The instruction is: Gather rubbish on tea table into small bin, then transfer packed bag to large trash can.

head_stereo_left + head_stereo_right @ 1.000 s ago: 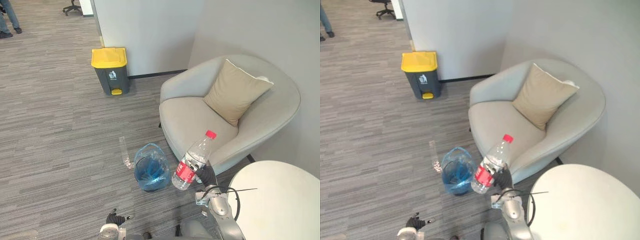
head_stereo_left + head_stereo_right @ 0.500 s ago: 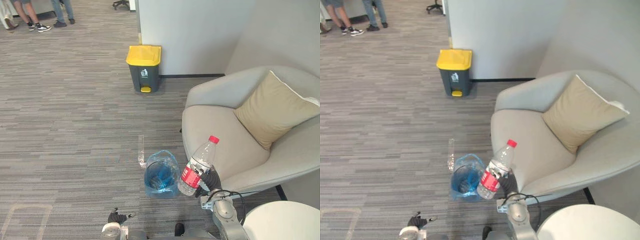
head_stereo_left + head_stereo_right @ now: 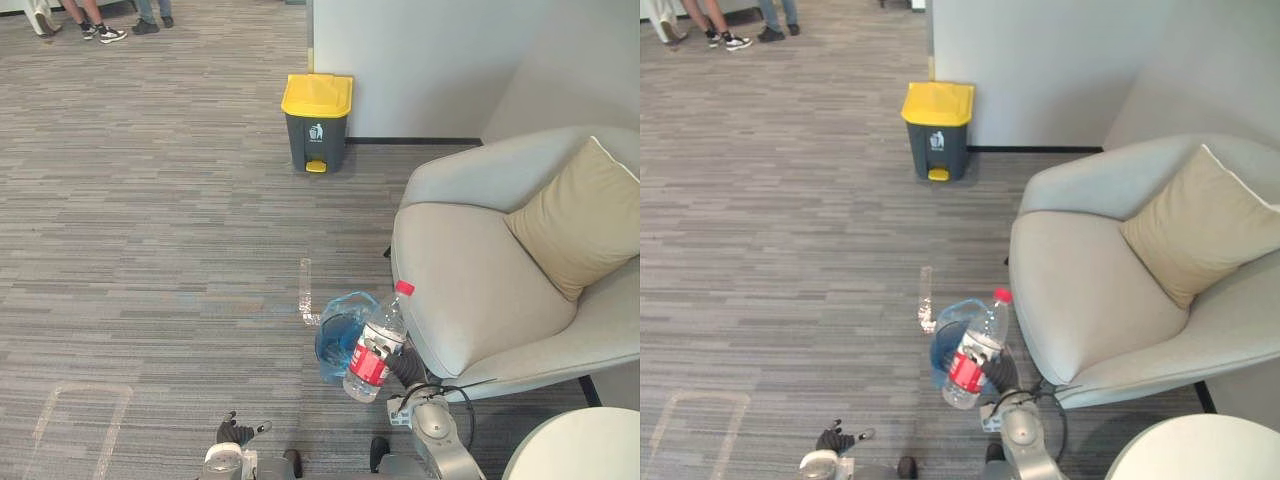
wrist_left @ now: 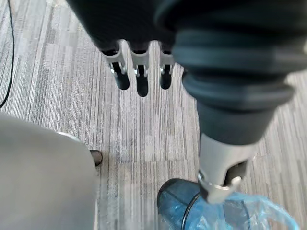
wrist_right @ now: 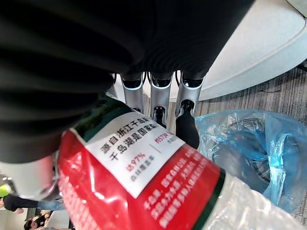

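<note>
My right hand (image 3: 404,368) is shut on a clear plastic bottle (image 3: 378,340) with a red cap and red label, held tilted with the cap up; its fingers (image 5: 160,96) curl round the label (image 5: 144,182). The bottle hangs at the right rim of the small bin (image 3: 335,325), which is lined with a blue bag (image 5: 249,148) and stands on the carpet by the armchair. The large grey trash can (image 3: 317,122) with a yellow lid stands against the far wall. My left hand (image 3: 232,435) is low at the front, its fingers (image 4: 141,72) straight over the carpet and holding nothing.
A grey armchair (image 3: 480,290) with a beige cushion (image 3: 585,215) stands right of the bin. The white round tea table (image 3: 580,445) shows at the bottom right. A clear strip (image 3: 305,295) lies on the carpet left of the bin. People's legs (image 3: 100,20) stand far off.
The camera has swung, shifting the whole scene to the right. The bottle in my right hand now overlaps the small bin's right rim instead of standing apart from it.
</note>
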Available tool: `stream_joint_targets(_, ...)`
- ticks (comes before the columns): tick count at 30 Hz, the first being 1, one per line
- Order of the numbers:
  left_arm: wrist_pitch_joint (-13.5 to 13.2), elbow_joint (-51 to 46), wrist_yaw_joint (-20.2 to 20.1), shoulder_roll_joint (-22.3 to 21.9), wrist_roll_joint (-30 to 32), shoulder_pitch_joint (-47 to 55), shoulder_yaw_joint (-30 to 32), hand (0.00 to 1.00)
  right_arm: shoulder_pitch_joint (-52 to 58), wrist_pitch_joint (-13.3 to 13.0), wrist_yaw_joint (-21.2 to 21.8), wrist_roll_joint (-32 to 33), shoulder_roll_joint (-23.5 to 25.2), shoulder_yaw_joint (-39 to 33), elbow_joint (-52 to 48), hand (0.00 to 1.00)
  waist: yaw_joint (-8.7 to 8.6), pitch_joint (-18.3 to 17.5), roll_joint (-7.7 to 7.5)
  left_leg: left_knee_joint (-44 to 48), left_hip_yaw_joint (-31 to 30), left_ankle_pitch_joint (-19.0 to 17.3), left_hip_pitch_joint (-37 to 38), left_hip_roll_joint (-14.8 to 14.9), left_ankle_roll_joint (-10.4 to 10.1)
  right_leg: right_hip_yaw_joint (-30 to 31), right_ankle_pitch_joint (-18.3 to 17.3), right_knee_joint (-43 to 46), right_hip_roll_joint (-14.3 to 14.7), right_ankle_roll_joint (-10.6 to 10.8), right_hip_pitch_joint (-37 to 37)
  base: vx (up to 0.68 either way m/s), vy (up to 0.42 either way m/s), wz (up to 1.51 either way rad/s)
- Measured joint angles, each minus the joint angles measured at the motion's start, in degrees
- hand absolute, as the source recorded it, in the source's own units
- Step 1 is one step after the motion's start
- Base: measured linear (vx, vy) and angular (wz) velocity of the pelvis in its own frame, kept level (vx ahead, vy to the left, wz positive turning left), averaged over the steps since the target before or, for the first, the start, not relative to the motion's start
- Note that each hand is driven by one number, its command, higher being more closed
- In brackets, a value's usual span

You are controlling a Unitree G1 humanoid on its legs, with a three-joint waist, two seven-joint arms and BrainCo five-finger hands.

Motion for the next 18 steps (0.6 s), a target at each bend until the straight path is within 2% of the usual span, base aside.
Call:
stream_joint_targets(2,0.0,0.0,0.0,0.0,0.0,-0.6,-0.4,0.0,-2.0,0.1,-0.1,-0.2,-0.2,0.4,0.8,1.0,0.02,0.7,-0.04,0.8,0.2,-0.1,-2.0,0.0,0.1,0.4,0.1,0.7,0.0,0.0,-2.2,-0.02,0.011,-0.09)
stream_joint_targets(4,0.0,-0.1,0.3,0.0,-0.2,-2.5,-0.4,0.0,-5.2,0.1,-0.6,-0.8,-0.9,1.0,0.6,1.0,0.06,3.1,-0.16,4.9,0.1,-0.8,-6.2,0.2,0.8,0.7,0.2,3.4,0.0,-0.1,-5.9,-0.07,-0.018,-0.02)
stream_joint_targets(9,-0.2,-2.5,3.4,-1.0,-4.7,-8.1,0.2,0.0,-14.9,0.1,-3.0,-1.8,-2.8,2.0,-1.2,1.0,0.37,9.1,0.89,18.1,-0.5,-4.5,-22.9,2.3,1.1,0.6,-0.5,11.6,0.7,-0.6,-20.0,-0.16,-0.015,0.07)
stream_joint_targets(10,-0.3,-2.9,3.6,-1.1,-5.1,-8.9,0.3,0.0,-15.8,0.1,-3.4,-1.8,-2.9,1.9,-1.8,1.0,0.72,10.1,0.89,19.2,-0.5,-4.7,-24.3,2.5,1.2,0.6,-0.6,12.4,0.8,-0.6,-21.3,-0.22,-0.031,0.08)
stream_joint_targets(12,-0.7,-4.8,4.6,-1.4,-7.3,-11.3,0.3,0.0,-19.2,0.1,-4.7,-1.8,-4.8,1.9,-4.8,1.0,1.17,10.9,0.84,23.1,-0.9,-5.1,-32.5,3.1,1.1,0.5,-0.5,15.3,1.1,-0.7,-28.6,-0.18,-0.024,0.11)
stream_joint_targets(18,-1.8,-8.7,6.3,-2.6,-10.2,-17.2,0.3,0.0,-29.9,0.8,-8.5,-1.8,-8.0,-1.2,-5.5,1.0,1.43,14.6,0.86,27.7,-2.0,-4.2,-44.5,3.2,1.3,0.2,-0.1,20.0,0.7,-1.1,-40.1,-0.13,-0.009,0.14)
